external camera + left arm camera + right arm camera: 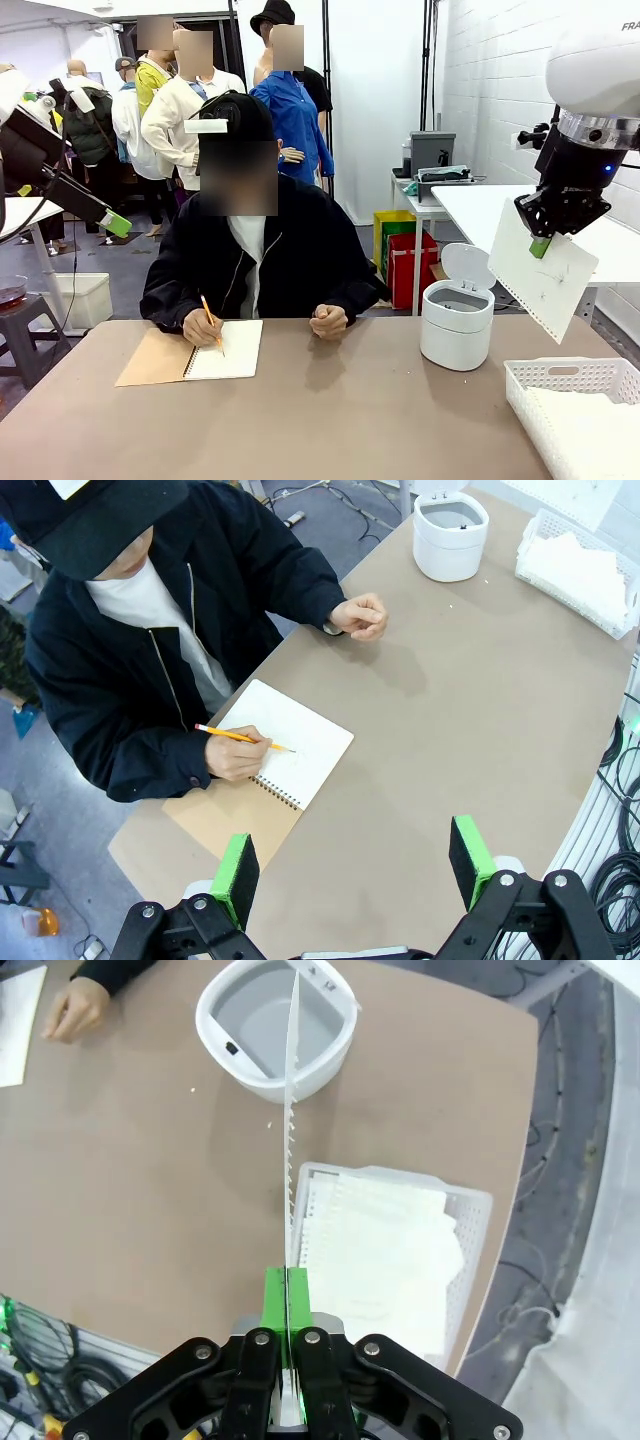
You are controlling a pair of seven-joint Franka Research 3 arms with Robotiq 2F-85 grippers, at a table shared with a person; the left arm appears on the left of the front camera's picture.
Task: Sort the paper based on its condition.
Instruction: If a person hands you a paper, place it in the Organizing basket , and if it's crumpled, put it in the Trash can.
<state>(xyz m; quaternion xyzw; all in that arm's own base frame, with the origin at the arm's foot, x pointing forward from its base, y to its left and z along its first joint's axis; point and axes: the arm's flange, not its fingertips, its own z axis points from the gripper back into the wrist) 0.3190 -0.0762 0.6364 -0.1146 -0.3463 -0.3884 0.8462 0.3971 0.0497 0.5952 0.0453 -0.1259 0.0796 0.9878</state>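
Right pincer pinches paper top edge; sheet hangs below.

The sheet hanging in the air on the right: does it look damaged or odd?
Slightly. The sheet, pinched in the shut right gripper, hangs tilted; one edge is ragged with torn binding holes, and faint pencil marks cross it. Otherwise it looks flat, not crumpled.
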